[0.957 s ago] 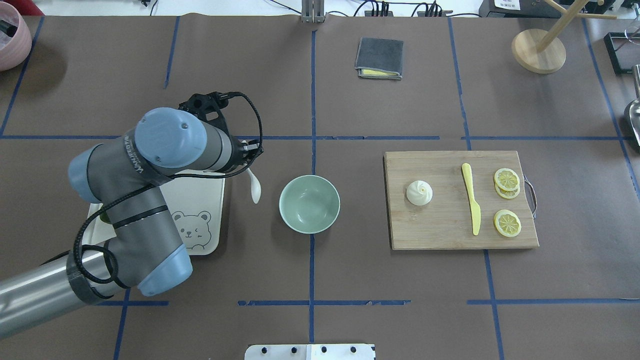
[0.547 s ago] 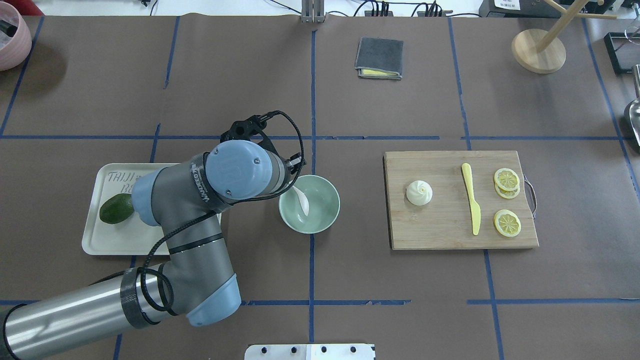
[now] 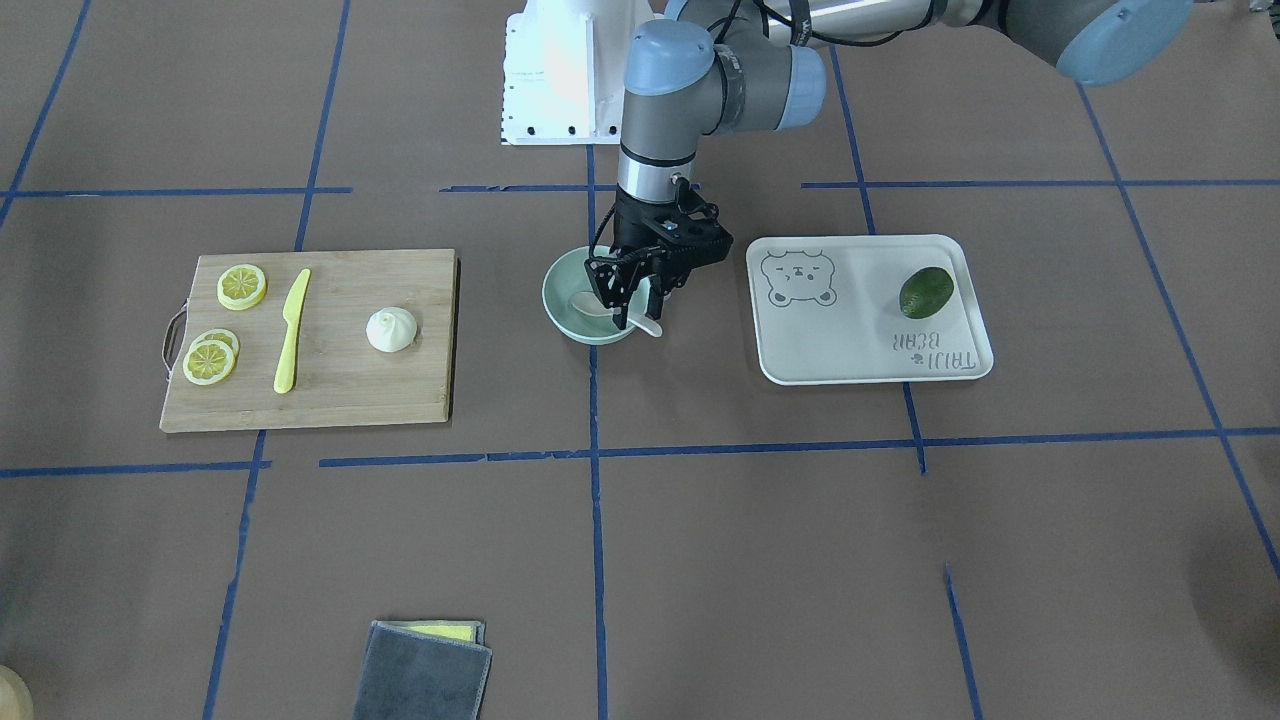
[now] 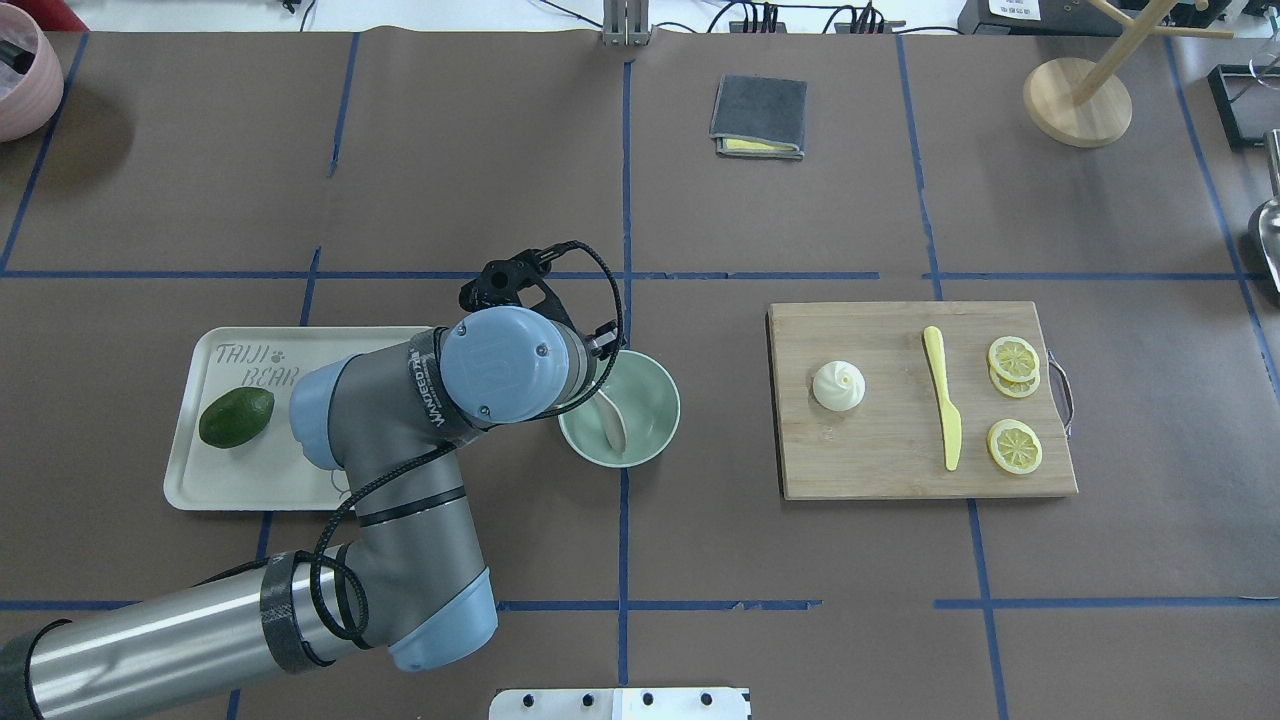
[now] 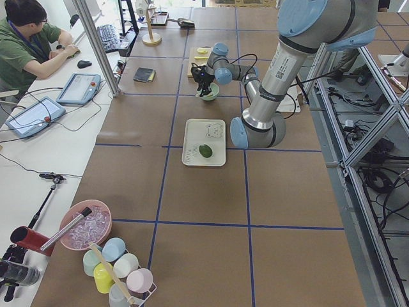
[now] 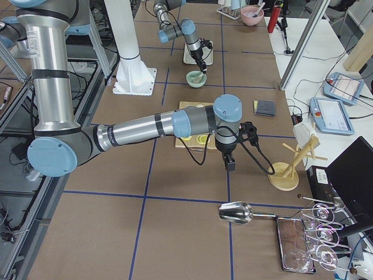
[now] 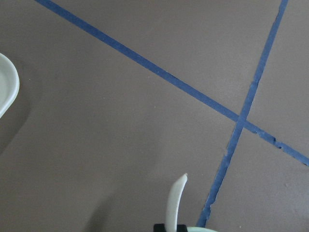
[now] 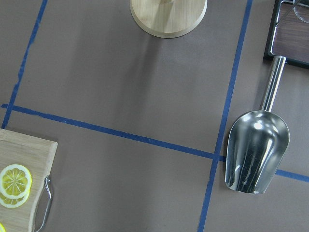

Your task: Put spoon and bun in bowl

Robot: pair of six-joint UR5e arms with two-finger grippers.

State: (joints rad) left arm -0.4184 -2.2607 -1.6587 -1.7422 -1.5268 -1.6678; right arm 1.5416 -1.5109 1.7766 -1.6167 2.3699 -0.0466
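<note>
The pale mint-green bowl [image 4: 665, 390] stands at the table's middle. The off-white spoon [image 4: 613, 428] lies with its scoop inside the bowl and its handle over the left rim. In the front view my left gripper [image 3: 632, 308] hangs at that rim, opening around the spoon's handle [image 3: 650, 326]. The handle tip also shows in the left wrist view [image 7: 175, 203]. The white pleated bun [image 4: 838, 386] sits on the wooden cutting board [image 4: 880, 460], right of the bowl. My right gripper [image 6: 231, 165] shows only in the right side view, beyond the board; I cannot tell if it is open or shut.
A yellow knife [image 4: 942, 395] and lemon slices [image 4: 1014, 360] share the board. A white tray [image 4: 220, 480] with an avocado [image 4: 236, 417] lies left of the bowl. A grey cloth [image 4: 759, 116], a wooden stand [image 4: 1077, 100] and a metal scoop [image 8: 256, 150] lie farther off.
My left arm carried the spoon rightward from beside the tray to the bowl, then lowered it, so the scoop now rests inside the bowl. The avocado on the tray is uncovered.
</note>
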